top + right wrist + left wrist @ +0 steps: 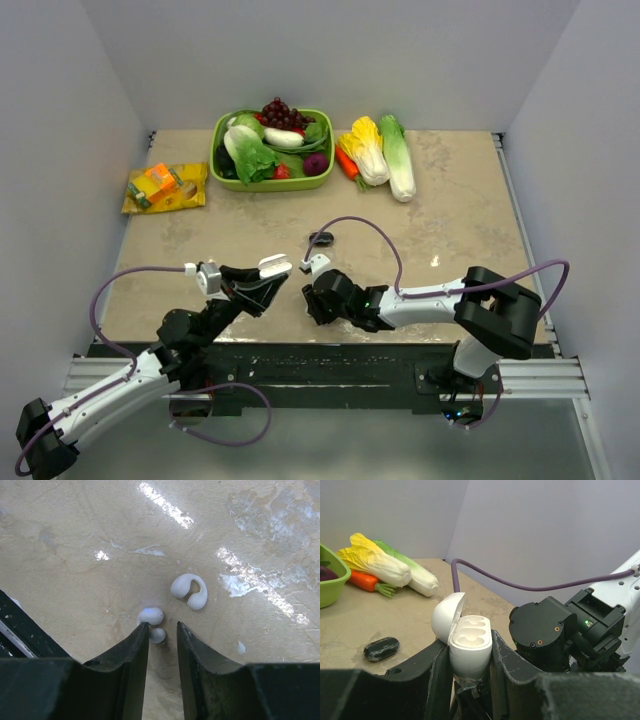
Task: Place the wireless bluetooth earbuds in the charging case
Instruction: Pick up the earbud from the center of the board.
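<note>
Clamping the white charging case (470, 652) by its lower body, the left gripper (470, 672) presses its two dark fingers against the case's sides. The lid is hinged open toward the upper left of the wrist view, and both moulded wells are in plain sight. From overhead this gripper is in the lower centre of the frame, raised off the table (450, 210), with the case at its tip. The right gripper (162, 627) points down at the table with its jaws a narrow gap apart and not closed on anything. One white earbud (151, 616), showing a small blue light, lies on the table touching the tip of the finger on the left of that frame, and its smaller ball end sits in the gap between the fingers. A second white earbud (190, 591), curled like a C, lies just up and to the right, apart from both fingers. Higher in the overhead frame a dark oval object (321, 238) lies on the table. Along the top stand a green bowl (216, 150) of vegetables, then two cabbages (385, 152) beside a carrot (347, 163), with snack packets (165, 187) at the upper left.
</note>
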Motion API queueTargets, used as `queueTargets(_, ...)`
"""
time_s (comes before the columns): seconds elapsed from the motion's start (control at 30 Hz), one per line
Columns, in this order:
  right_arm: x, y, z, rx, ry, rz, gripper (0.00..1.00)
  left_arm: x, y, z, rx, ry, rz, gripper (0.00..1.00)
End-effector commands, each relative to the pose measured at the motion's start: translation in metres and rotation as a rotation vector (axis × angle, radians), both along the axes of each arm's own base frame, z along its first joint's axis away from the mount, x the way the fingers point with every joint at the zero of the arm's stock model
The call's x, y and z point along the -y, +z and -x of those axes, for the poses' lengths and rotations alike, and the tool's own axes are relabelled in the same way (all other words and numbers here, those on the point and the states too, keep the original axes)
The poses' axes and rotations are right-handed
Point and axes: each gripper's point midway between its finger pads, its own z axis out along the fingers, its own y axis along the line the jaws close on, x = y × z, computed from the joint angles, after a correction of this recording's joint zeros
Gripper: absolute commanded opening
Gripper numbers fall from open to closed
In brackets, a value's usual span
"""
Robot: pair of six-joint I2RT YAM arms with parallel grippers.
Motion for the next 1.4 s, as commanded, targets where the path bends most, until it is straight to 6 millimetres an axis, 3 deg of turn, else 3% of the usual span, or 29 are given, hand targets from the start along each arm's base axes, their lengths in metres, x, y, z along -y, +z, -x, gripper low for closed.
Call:
queueTargets(0.0,0.002,0.014,-0.006,0.034,-0.034,-0.035,0.38,0.002,-0.044,0.002,-0.048,-0.017,-0.039,0.00)
queueTargets(0.07,0.001,0.023,-0.007,0.057,-0.032,-0.071,0.49,0.003,-0.045,0.002,-0.049,-0.018,-0.040,0.00)
queueTargets(0.13,-0.003,0.034,-0.006,0.069,-0.023,-0.109,0.54,0.003,-0.045,0.003,-0.047,-0.020,-0.039,0.00)
queueTargets(0.4,-0.024,0.063,0.010,0.065,0.094,-0.189,0.55,0.003,-0.045,0.002,-0.047,-0.019,-0.033,0.00)
queueTargets(0.77,-0.037,0.040,0.023,-0.002,0.171,-0.147,0.52,0.003,-0.047,0.003,-0.052,-0.023,-0.031,0.00)
queueTargets(1.37,-0.024,0.008,0.012,-0.018,0.097,-0.036,0.52,0.003,-0.047,0.003,-0.053,-0.023,-0.038,0.00)
